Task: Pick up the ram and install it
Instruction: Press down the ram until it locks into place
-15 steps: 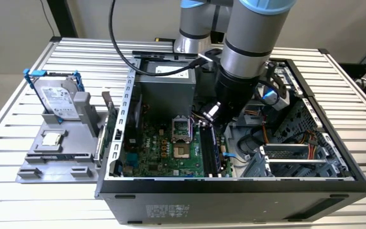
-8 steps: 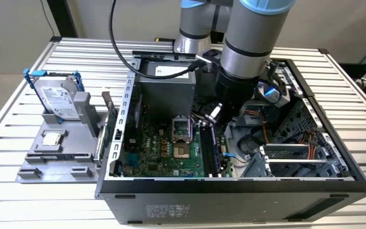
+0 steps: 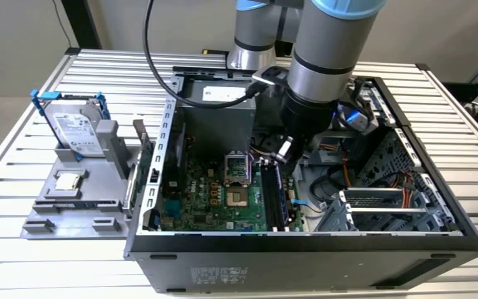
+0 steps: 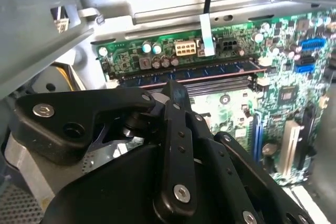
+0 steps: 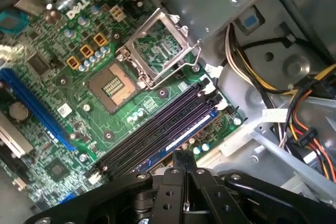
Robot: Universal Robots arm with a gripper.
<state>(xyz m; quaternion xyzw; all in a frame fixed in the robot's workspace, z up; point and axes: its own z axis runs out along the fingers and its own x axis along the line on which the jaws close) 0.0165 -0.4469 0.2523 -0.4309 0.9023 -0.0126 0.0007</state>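
The arm is reaching down into the open computer case on the slatted desk, with the gripper hanging just above the bank of memory slots on the motherboard. In both wrist views the fingers are pressed together with no gap and nothing between them. The ram is lying in the outermost slot, a dark-blue stick with a row of chips, also showing in the second wrist view running along the board's edge below the power connectors. In the exterior view it is a thin dark line just to the exterior view's right of the black slots. The pick-up looks finished and the work seems to be at the seating stage: the closed fingertips are sitting right over the stick's upper edge, as if for pressing it home. Whether the slot latches are already clicked shut cannot be told. Finishing would call for a straight, even push along the stick, since a tilted push could leave one end proud. The hard drive in its blue frame is standing well apart on the grey holder at the exterior view's left
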